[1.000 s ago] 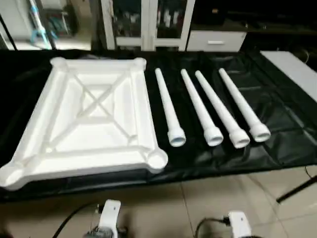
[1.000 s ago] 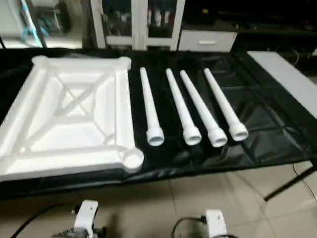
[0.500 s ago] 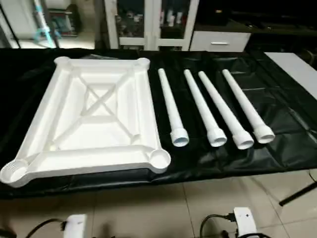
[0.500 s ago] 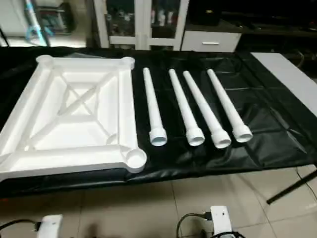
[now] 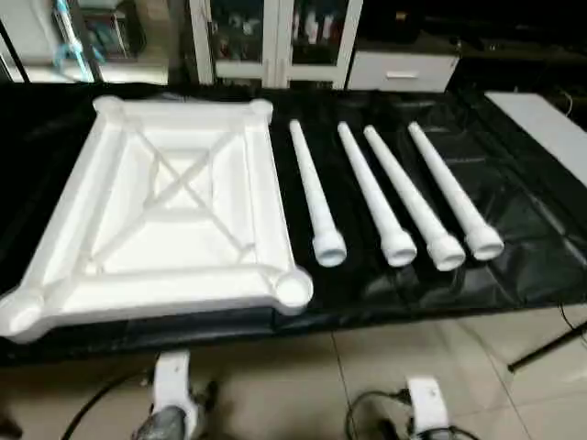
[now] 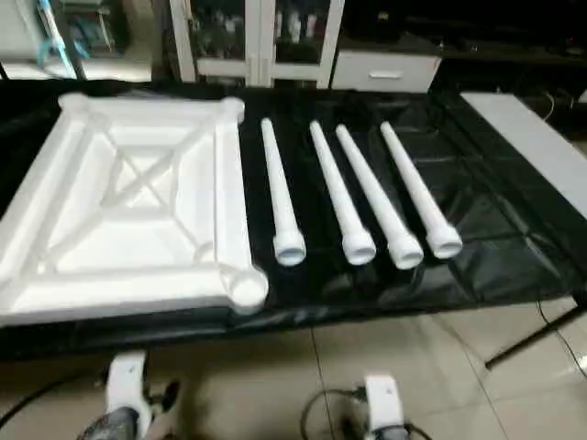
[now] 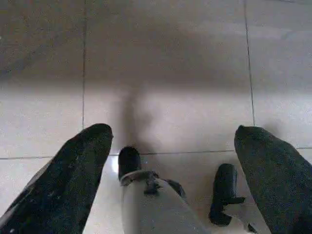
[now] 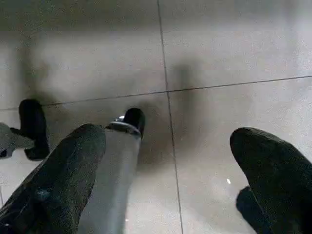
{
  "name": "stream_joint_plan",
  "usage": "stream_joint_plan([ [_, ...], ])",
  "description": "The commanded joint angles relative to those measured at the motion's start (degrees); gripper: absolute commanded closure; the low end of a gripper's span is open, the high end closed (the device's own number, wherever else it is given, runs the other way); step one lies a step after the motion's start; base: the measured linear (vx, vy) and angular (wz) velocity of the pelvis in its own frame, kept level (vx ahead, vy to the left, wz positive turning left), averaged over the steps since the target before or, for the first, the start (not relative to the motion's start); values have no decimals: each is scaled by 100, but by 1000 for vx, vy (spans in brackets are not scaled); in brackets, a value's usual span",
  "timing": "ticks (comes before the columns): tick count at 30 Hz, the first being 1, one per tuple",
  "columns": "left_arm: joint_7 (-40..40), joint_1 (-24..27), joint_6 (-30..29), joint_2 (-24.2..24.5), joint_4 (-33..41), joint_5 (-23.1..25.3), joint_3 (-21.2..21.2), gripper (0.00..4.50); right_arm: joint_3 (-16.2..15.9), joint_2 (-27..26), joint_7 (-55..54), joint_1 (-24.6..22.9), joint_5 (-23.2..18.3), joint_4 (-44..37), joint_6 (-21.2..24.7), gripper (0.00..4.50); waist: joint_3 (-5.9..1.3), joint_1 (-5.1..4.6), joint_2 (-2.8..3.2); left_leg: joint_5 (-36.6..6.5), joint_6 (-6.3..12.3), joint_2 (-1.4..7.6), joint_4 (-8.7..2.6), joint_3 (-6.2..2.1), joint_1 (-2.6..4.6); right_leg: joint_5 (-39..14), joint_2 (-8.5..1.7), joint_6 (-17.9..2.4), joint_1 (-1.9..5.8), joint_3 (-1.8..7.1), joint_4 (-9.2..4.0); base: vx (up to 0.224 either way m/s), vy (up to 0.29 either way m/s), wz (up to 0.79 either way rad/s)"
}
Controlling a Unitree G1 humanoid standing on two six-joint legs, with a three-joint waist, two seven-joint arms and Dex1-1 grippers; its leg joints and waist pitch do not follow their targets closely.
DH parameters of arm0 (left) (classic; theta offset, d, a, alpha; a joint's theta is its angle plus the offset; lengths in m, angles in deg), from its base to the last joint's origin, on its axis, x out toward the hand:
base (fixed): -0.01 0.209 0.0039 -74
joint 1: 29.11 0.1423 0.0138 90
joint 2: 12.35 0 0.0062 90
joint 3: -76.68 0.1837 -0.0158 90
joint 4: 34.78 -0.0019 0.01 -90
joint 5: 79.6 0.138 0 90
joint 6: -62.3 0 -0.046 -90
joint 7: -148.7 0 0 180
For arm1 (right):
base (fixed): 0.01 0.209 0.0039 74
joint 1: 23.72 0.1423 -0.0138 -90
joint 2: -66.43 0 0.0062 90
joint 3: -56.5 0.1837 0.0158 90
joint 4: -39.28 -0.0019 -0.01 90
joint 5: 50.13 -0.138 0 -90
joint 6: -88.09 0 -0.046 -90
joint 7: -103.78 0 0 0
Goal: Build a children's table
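The white square tabletop (image 5: 174, 202) lies upside down on the left half of a black-covered table (image 5: 514, 229), its X ribs and round corner sockets facing up. To its right several white tapered legs (image 5: 314, 197) lie side by side, thick ends toward me. Both my arms hang low in front of the table's near edge, with the left wrist (image 5: 172, 380) and right wrist (image 5: 422, 403) at the lower edge of the head view. My left gripper (image 7: 173, 141) and right gripper (image 8: 168, 141) point down at the tiled floor, both open and holding nothing.
A grey-white surface (image 5: 546, 124) adjoins the table at the far right. Cabinets with glass doors (image 5: 275, 37) stand behind it. A black stand leg (image 5: 550, 346) slants over the floor at the right. My own grey leg and black foot (image 7: 129, 161) are below the grippers.
The head view has shifted a little. My left wrist has come up and to the right at the lower edge. The tabletop and legs lie as before.
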Motion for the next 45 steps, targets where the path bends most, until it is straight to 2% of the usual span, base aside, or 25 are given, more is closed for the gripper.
stream_joint_plan([
  [1,-11,133,-9,2,41,23,12,2,49,-54,-106,-35,47,27,-51,0,-382,29,99,2179,1786,-24,-132,-42,47,4726,-345,-1952,73,-61,-407,-183,11,0],
  [3,-14,168,19,-2,115,-5,-26,2,59,-113,-164,-32,92,30,-62,0,-357,39,181,1110,1736,85,-247,31,-57,2156,-302,-1887,-74,-252,-681,-257,32,-7],
  [4,22,211,41,-3,189,-12,-46,2,70,-144,-231,-35,145,31,-87,0,-308,-15,227,-198,1465,166,-308,51,-79,45,-333,-1705,-170,-335,-889,-277,42,-9],
  [5,70,243,72,5,253,11,-36,2,50,-106,-282,-27,214,28,-136,0,-194,-123,265,-1882,941,233,-421,52,-45,-1993,-343,-1133,-224,-532,-1015,-299,71,-19],
  [6,103,270,96,10,299,27,-26,2,33,-75,-317,-23,262,27,-174,0,-140,-162,264,-2701,658,322,-614,87,-88,-2729,-211,-699,-194,-730,-928,-361,53,-16],
  [7,-6,403,425,132,560,204,87,2,142,14,-275,-10,191,-8,-354,0,-11,222,314,-4424,-106,768,-1606,120,-863,-2683,109,-184,567,-770,1306,-361,53,-16],
  [8,-40,463,582,184,688,218,77,2,130,76,-285,-5,204,-59,-487,0,53,749,471,-5652,-1066,334,-1696,918,-982,-2637,358,-312,638,-1004,1514,-336,-4,28],
  [9,-76,538,777,251,860,225,50,2,116,173,-272,0,217,-146,-687,0,-9,820,339,-5447,-1051,424,-1647,987,-904,-2808,255,-259,828,-738,1399,-181,-163,65],
  [10,-74,616,954,314,1053,206,3,2,117,273,-201,-5,209,-256,-896,0,-191,909,61,-3239,-1445,535,-592,1200,-205,-4995,-199,-103,426,70,1065,-181,-163,65],
  [11,-62,666,1042,344,1153,195,-21,2,125,317,-150,-18,196,-312,-999,0,147,437,-193,-1401,-509,101,1302,23,452,-7821,-937,333,-671,667,-1015,133,-177,33],
  [12,-231,784,1380,455,1563,249,-109,2,189,427,125,-139,91,-652,-1302,0,258,670,-37,-1046,-139,-117,1305,-230,-262,-7664,-924,147,146,1010,-1013,113,49,-9],
  [13,-357,880,1623,532,1867,289,-174,2,235,497,313,-237,24,-900,-1518,0,380,655,-141,-1115,-270,-291,1357,-609,-319,-7330,-924,161,506,939,-794,113,49,-9],
  [14,-319,964,1824,595,2192,258,-241,2,274,548,561,-400,-80,-1356,-1630,0,229,828,67,-1659,-261,-236,819,-605,367,-6148,-713,-66,407,1079,-641,-212,81,26],
  [15,-245,1030,1813,662,2528,216,-301,2,272,591,656,-615,-95,-1993,-1671,0,162,848,200,-2627,-215,80,115,-600,1039,-4045,-403,-597,312,812,-419,-226,9,65],
  [16,-162,1028,1769,750,2955,145,-403,2,258,612,712,-1007,-181,-3275,-1410,0,83,880,283,-2340,-134,340,-202,-630,1303,-2247,-263,-802,333,623,-252,-226,9,65],
  [17,-144,1029,1752,763,3036,132,-414,2,254,615,713,-1062,-190,-3464,-1375,0,38,732,272,-1298,494,844,-623,-771,1282,139,-272,-997,305,394,165,-122,28,52],
  [19,69,1016,1433,904,4154,-67,-548,2,232,622,679,-1695,-386,-5791,-903,0,102,694,205,-1524,702,706,-743,-400,1079,87,-460,-1015,563,371,-225,-78,76,37],
  [20,141,1003,1272,938,4542,-124,-510,2,223,627,624,-1770,-519,-6250,-810,0,168,582,198,-2224,212,556,-842,-272,1015,-617,-483,-1117,594,406,-347,-72,107,15],
  [22,392,941,843,1047,5417,-351,-356,2,167,652,486,-1893,-869,-7309,-541,0,187,528,197,-2620,-292,430,-899,-182,1069,-1328,-513,-998,589,440,-529,-64,90,8],
  [26,750,502,-448,1238,7101,-1121,146,2,60,761,466,-1802,-1700,-9258,355,0,38,365,186,-1316,-560,320,-847,-142,930,159,-444,-548,663,404,-424,-13,46,1],
  [30,604,-55,-992,1083,7606,-1201,332,2,181,655,244,-1356,-1680,-9749,990,0,-43,190,113,-346,-604,183,-725,-114,802,1378,-395,-433,735,399,-360,0,0,0],
  [34,-154,-836,-1446,94,6863,-1093,313,2,515,288,-747,-481,-1591,-9079,1870,0,-79,-1,86,224,-650,78,-630,-71,696,2268,-353,-448,816,452,-320,0,0,0],
  [37,-336,-656,-1796,77,6936,-1141,440,2,374,419,-775,-362,-1509,-8867,2116,0,-111,-29,85,124,-609,72,-616,-120,660,2207,-368,-483,897,466,-321,0,0,0],
  [42,-403,-183,-2210,438,7780,-432,788,2,100,626,-580,-363,-1074,-9038,2433,0,-158,-81,65,797,-404,46,-537,-145,617,3263,-293,-304,928,438,-241,0,0,0],
  [45,-483,102,-2627,419,8366,-479,676,2,128,659,-502,-547,-1120,-9212,2503,0,-110,-65,49,358,-406,114,-583,-147,645,2662,-319,-414,887,429,-282,0,0,0],
])
